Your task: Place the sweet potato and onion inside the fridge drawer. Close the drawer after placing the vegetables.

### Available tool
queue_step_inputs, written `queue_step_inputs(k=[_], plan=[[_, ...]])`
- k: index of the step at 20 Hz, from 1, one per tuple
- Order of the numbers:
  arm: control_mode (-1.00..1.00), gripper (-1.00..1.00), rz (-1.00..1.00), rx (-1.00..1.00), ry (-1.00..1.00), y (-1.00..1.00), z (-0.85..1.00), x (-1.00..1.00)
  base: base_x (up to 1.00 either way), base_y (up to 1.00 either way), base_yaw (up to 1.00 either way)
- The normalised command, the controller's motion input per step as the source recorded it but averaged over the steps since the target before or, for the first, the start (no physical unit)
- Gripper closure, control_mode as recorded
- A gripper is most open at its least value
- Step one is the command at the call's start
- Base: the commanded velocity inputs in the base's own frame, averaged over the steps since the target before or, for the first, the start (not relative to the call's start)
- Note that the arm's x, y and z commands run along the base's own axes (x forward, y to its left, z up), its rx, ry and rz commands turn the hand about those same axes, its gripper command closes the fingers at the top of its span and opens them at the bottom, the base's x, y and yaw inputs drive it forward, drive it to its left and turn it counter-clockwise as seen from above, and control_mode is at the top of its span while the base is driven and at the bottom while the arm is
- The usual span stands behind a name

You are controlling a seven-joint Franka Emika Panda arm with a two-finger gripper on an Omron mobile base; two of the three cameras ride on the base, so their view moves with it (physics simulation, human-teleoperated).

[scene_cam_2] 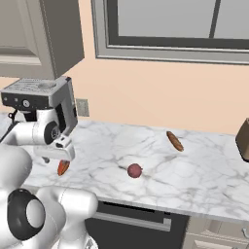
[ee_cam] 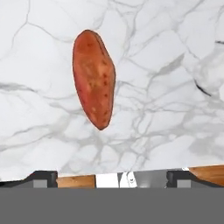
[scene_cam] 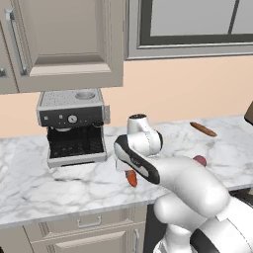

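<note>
Left base view: white arm bent low over the white-grey marble counter [scene_cam: 29, 173], hand pointing down near the front edge; small elongated orange-red sweet potato [scene_cam: 131, 178] peeking out just beneath the wrist, mostly hidden. Small round reddish-purple onion [scene_cam: 199, 160] half covered by the arm, further right. Slim brown baguette-like thing [scene_cam: 203, 129] lying near the wall; grey espresso machine [scene_cam: 73, 126] at left.

Right base view: gripper [scene_cam_2: 59, 160] directly above the sweet potato [scene_cam_2: 62, 168]; onion [scene_cam_2: 134, 170] in plain sight, well apart to the right. Finger spread impossible to judge here.

Hand view: sweet potato [ee_cam: 93, 78] straight ahead, flat on the marble, long axis running away from the camera with a slight tilt. Two dark fingertips [ee_cam: 43, 178] set wide, nothing between them. Likely next: straight descent, closing across the narrow width.
</note>
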Motion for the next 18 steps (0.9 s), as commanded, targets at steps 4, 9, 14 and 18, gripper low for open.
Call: queue_step_inputs(k=[4, 9, 14, 18], plan=[[-1.00, -1.00, 0.00, 0.00, 0.09, 0.13, -0.48, 0.29, 0.00, 0.00, 0.00], [-1.00, -1.00, 0.00, 0.00, 0.00, 0.00, -0.37, 0.36, 0.00, 0.00, 0.00], [-1.00, -1.00, 0.00, 0.00, 0.00, 0.00, -0.33, 0.34, 0.00, 0.00, 0.00], [-1.00, -1.00, 0.00, 0.00, 0.00, 0.00, -0.28, 0.21, 0.00, 0.00, 0.00]])
